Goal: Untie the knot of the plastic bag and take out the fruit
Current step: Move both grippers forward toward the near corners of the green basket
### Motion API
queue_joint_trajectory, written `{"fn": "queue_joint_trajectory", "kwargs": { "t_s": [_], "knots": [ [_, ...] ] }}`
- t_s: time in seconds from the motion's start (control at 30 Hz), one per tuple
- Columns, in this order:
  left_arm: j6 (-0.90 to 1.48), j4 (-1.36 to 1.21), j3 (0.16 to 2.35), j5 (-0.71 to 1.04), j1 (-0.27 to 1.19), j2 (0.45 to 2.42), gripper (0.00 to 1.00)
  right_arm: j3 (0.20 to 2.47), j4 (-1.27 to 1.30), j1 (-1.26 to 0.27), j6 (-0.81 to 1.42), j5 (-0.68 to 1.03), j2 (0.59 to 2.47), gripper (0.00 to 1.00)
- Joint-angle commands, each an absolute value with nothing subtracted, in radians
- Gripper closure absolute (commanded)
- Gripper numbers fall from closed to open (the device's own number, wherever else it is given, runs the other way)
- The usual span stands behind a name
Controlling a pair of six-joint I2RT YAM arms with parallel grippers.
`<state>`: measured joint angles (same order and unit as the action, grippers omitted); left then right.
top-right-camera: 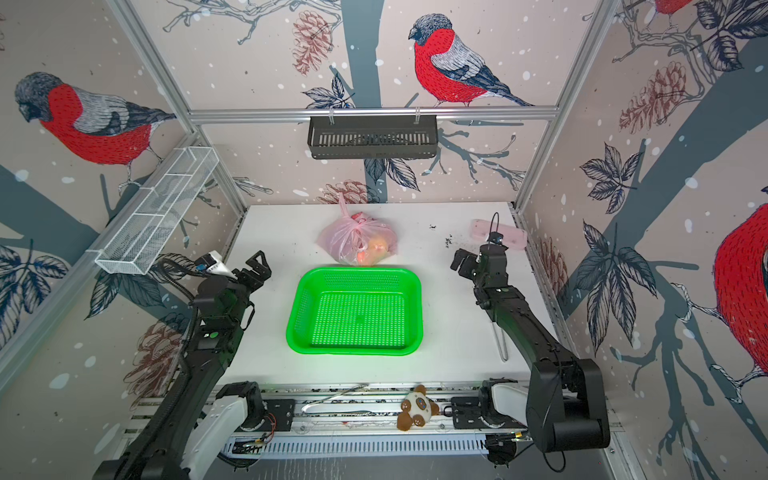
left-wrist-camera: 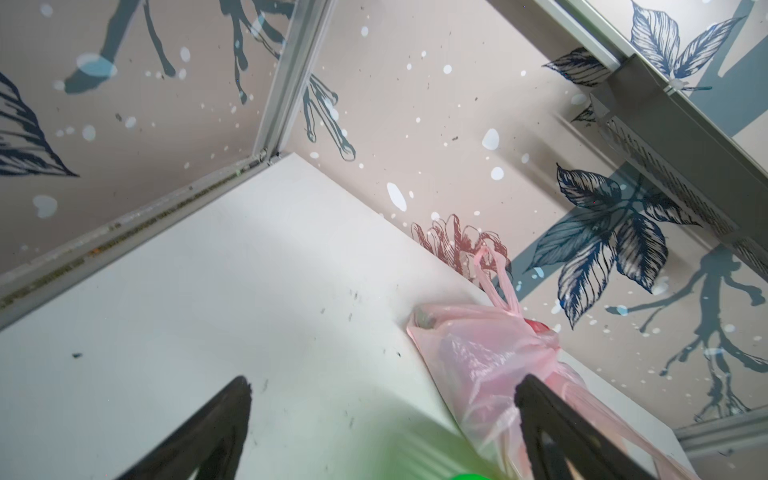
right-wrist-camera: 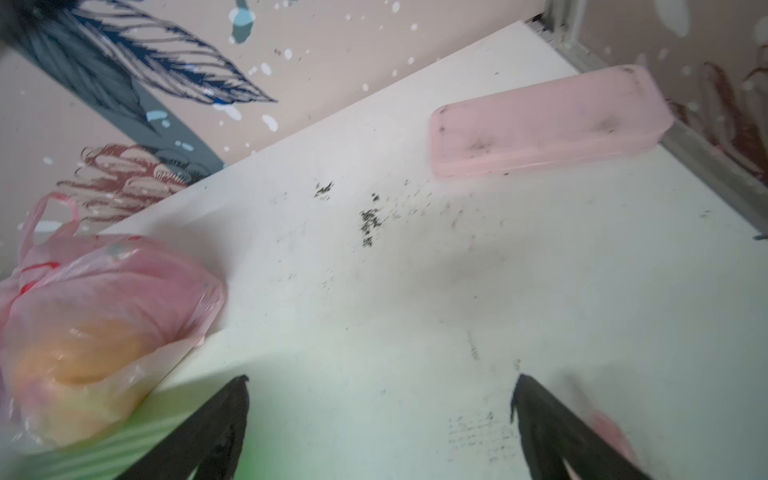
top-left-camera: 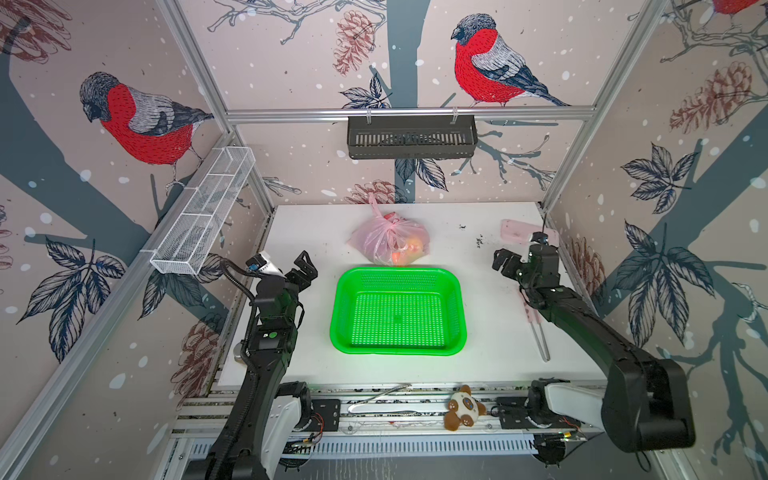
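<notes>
Status: task not yet started, judging from the layout.

- The plastic bag [top-left-camera: 388, 243] lies near the middle of the desk's [top-left-camera: 490, 332] far edge, just beyond the far rim of the green basket [top-left-camera: 399, 272]. Whether bag and rim touch cannot be told.
- The knot [top-left-camera: 390, 223] is tied, and one handle loop stands up from it toward the back wall.
- The fruit [top-left-camera: 409, 249] is inside the bag, and the basket is empty.
- The left gripper [top-left-camera: 305, 270] hovers beside the basket's far-left corner with its jaws apart, holding nothing. It is well short of the bag.
- The right gripper [top-left-camera: 503, 262] hovers toward the desk's right edge with its jaws apart, also empty. A pink block [top-left-camera: 519, 232] lies in the far-right corner behind it.

Left to do: reach the knot, loosen it, open the bag mouth and lift out each piece.

Hard to make out:
- Only an orange-yellow round shows clearly through the film in the right wrist view [right-wrist-camera: 70, 361]. The number and kinds of the other pieces cannot be read.
- The right wrist view is soft over the bag.
- The left wrist view cuts off the bag's [left-wrist-camera: 478, 357] lower part behind a finger.
- How the knot is wound is too small to tell in both top views.
</notes>
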<state>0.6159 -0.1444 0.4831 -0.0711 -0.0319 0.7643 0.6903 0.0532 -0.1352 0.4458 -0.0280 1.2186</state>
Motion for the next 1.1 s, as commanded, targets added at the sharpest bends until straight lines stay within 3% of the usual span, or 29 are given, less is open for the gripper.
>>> {"fn": "queue_joint_trajectory", "kwargs": {
  "t_s": [0.0,0.53,0.7,1.07],
  "knots": [
    [0.727,0.160,0.530,-0.148,0.003,0.702,0.01,0.711,-0.048,-0.218,0.403,-0.151,1.208,0.01],
    [1.046,0.724,0.512,0.013,0.109,0.494,0.01,0.732,-0.092,-0.309,0.352,-0.141,1.170,0.01],
    [0.991,0.772,0.537,0.038,0.109,0.498,0.03,0.727,-0.089,-0.326,0.343,-0.120,1.181,0.02],
    [0.729,0.653,0.603,0.188,0.111,0.745,0.04,0.691,-0.149,-0.399,0.422,-0.103,1.129,0.13]
  ]
}}
